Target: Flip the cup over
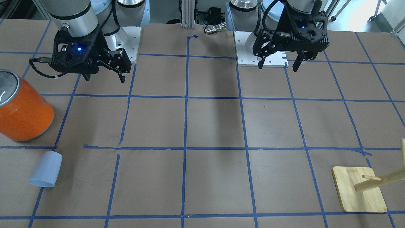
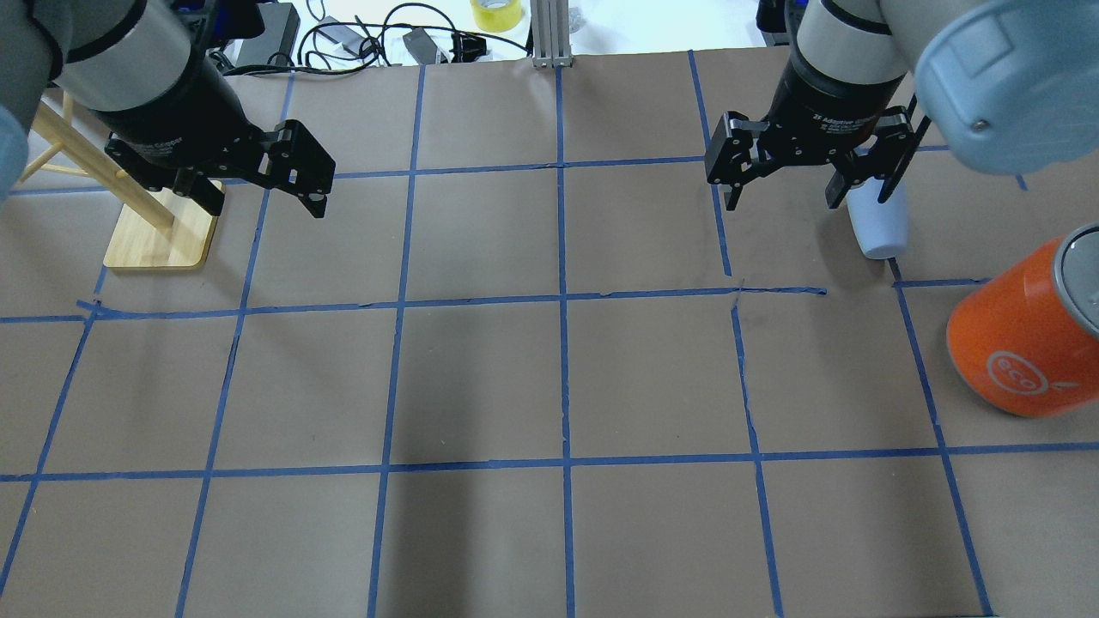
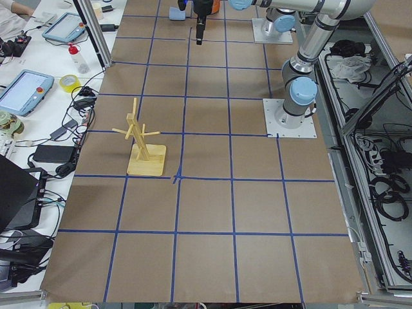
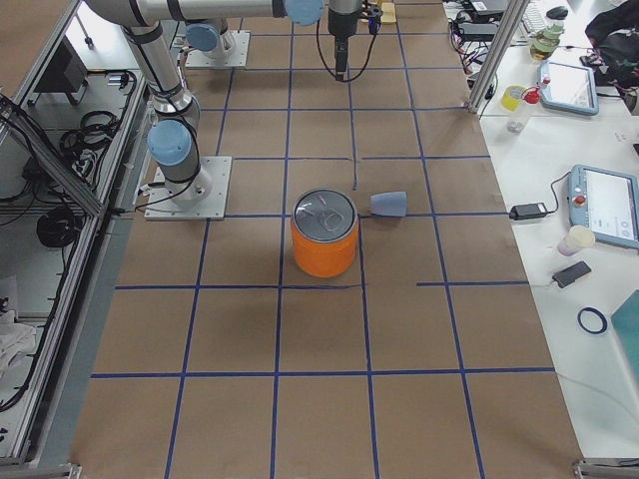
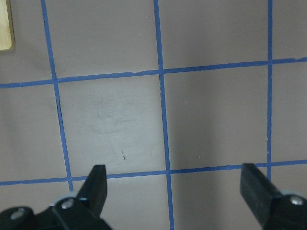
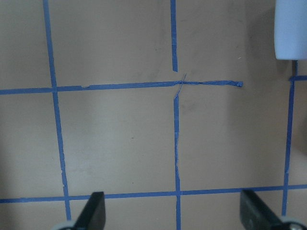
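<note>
Silver-lidded orange container (image 1: 23, 110) upright on blue-taped table (image 1: 215, 123), wooden peg stand (image 1: 357, 196) well apart, perhaps tablets (image 4: 609, 205) alongside

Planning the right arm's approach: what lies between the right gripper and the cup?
Only bare taped table, shown in the front-facing view, between the right gripper and the cup; the orange container stands beside that stretch.

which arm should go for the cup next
Right. The cup lies on its side nearer the right gripper, by the orange can; the left gripper hangs far across, nearer the wooden rack. Both are open.
</note>
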Robot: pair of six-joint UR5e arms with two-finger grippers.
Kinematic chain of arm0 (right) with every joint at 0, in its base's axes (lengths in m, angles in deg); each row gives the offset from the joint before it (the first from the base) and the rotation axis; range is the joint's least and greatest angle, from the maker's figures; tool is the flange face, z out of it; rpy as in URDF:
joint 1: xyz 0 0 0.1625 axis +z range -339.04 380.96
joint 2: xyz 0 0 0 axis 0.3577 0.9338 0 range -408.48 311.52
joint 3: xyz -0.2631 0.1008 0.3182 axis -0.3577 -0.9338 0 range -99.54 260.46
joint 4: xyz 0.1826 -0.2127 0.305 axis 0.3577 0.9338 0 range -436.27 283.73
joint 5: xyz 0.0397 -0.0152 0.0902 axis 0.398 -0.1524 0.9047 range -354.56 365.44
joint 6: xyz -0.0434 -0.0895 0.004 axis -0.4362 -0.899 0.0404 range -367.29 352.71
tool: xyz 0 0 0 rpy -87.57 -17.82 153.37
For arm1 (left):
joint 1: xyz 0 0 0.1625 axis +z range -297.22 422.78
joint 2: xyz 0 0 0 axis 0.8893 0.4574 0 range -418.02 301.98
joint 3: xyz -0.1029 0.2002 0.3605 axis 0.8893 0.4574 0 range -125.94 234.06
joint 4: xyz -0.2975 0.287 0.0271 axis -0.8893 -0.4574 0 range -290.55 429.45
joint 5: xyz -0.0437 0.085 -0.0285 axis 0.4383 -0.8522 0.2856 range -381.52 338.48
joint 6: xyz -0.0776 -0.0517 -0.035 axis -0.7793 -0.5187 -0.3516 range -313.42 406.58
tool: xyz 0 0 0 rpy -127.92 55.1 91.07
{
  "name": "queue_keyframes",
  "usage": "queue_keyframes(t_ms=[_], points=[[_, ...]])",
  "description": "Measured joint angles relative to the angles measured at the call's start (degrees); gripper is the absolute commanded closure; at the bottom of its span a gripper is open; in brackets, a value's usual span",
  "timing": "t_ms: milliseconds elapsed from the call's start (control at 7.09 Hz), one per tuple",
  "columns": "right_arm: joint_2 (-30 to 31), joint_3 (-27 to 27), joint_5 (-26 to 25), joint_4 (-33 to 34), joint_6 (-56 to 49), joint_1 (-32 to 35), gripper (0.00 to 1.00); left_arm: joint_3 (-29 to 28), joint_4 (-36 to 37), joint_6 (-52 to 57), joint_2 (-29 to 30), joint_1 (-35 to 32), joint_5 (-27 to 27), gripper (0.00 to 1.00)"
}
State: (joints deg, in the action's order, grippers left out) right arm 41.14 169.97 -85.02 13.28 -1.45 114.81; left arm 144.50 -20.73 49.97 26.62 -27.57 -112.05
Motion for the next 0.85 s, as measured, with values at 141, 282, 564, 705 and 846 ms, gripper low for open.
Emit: queue_keyframes(t_ms=[141,282,564,705,846], points=[[0.0,-0.02,-0.02,-0.01,0.08,0.01,0.0,0.0,0.0,0.01,0.0,0.0,0.0,0.0],[-0.06,-0.05,0.06,0.06,0.31,-0.04,0.0,0.0,0.0,-0.02,0.0,0.0,0.0,0.0],[-0.13,-0.06,0.47,0.34,0.64,-0.15,0.0,0.0,0.0,-0.04,0.0,0.0,0.0,0.0],[-0.15,0.11,0.7,0.64,0.73,-0.16,0.0,0.0,0.0,-0.04,0.0,0.0,-0.02,0.0],[0.05,0.4,0.68,0.85,0.83,-0.16,0.0,0.0,-0.02,-0.05,0.0,0.0,-0.05,0.0]])
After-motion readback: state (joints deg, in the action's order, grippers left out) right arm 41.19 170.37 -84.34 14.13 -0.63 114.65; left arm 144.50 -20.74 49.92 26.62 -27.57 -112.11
